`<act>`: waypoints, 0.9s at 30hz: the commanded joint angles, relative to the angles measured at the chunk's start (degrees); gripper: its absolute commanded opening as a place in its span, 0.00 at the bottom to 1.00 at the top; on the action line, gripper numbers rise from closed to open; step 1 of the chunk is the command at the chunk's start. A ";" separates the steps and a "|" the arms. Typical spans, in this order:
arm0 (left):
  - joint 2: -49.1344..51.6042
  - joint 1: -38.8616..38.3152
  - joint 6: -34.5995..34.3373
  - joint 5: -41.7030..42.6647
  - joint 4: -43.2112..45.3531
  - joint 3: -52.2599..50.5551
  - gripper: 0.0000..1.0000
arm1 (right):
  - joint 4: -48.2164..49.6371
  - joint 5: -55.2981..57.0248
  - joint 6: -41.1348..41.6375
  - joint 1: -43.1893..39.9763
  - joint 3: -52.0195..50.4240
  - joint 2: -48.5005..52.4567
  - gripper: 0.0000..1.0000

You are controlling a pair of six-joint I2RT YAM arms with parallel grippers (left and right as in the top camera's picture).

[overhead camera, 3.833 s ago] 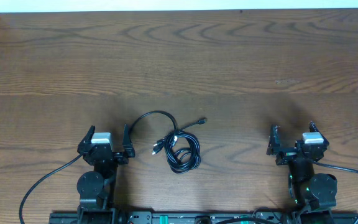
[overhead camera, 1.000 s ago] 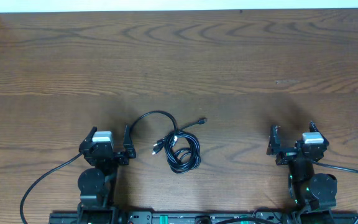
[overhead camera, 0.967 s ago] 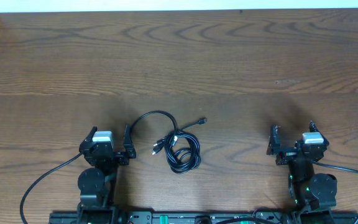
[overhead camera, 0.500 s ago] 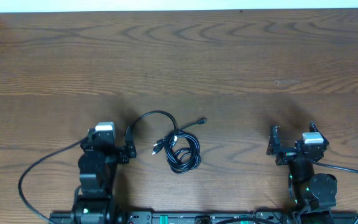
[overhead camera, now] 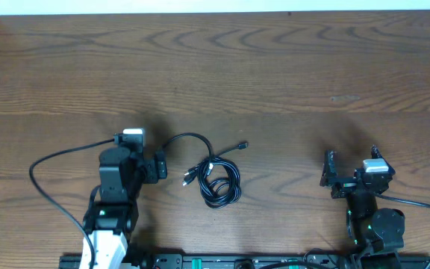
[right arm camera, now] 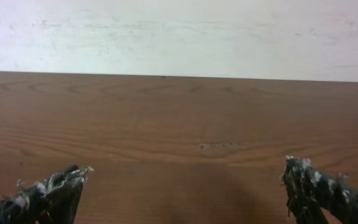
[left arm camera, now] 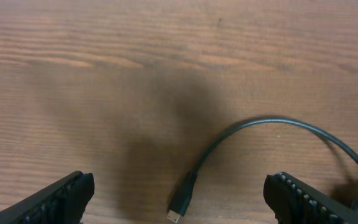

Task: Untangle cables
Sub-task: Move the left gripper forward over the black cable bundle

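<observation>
Your left claw (left arm camera: 179, 186) hangs spread wide over the wooden table (overhead camera: 290, 75), pinching nothing. In its wrist view, 1 plug end (left arm camera: 180, 202) lies on the wood between its 2 fingers. Just to its right lies 1 bundle of thin black cables (overhead camera: 216, 179): 1 wide arc, 1 small coil and 2 more loose ends. How many separate cords there are, you cannot tell. Well to the right, your right claw (overhead camera: 349, 163) is spread wide, holding nothing.

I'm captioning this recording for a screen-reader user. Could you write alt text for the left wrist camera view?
A thin black cable arcs across a wooden table. Its plug end lies near the bottom edge, seen between the two tips of the open left gripper. The cable runs off the right side, and the gripper holds nothing.
</observation>
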 commanded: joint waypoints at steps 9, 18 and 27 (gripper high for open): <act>10.21 0.22 -0.02 2.69 -4.22 7.52 0.91 | -0.26 -0.33 -0.85 0.07 -0.09 -0.52 0.99; 15.04 0.22 0.15 2.56 -8.26 11.39 0.91 | -0.26 -0.33 -0.85 0.07 -0.09 -0.52 0.99; 21.03 -0.33 0.39 4.28 -10.67 15.04 0.91 | -0.26 -0.33 -0.85 0.07 -0.09 -0.52 0.99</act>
